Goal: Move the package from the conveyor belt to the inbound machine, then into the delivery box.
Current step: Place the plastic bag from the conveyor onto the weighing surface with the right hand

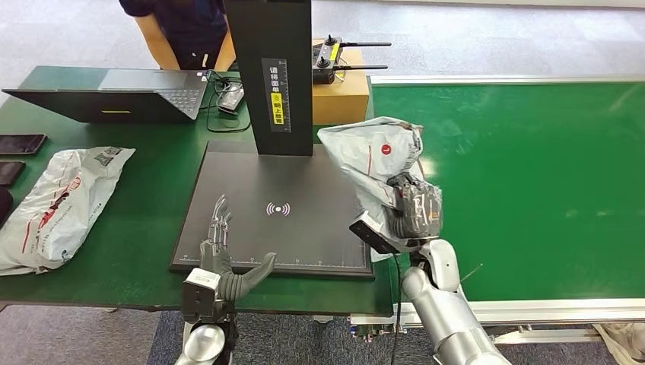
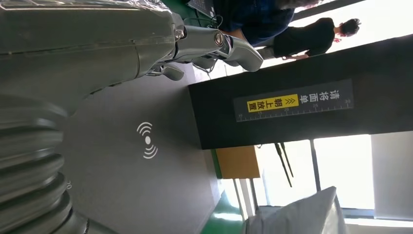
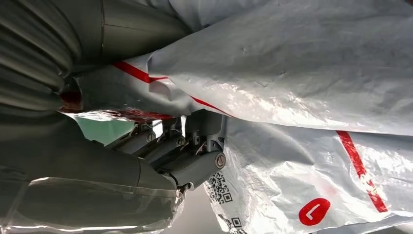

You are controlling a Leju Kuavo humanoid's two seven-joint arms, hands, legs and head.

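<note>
Green table (image 1: 137, 228), right hand (image 1: 411, 209) gripping package (image 1: 373, 156)

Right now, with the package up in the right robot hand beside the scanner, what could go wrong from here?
1. The right robot hand grips the grey package at its lower end while the rest stands loose above, so it might flop or slip.
2. The black post stands close to the package's left; a swing across may brush it.
3. The left robot hand hovers open above the scan plate's front edge, and a package laid wide could land on it.
</note>
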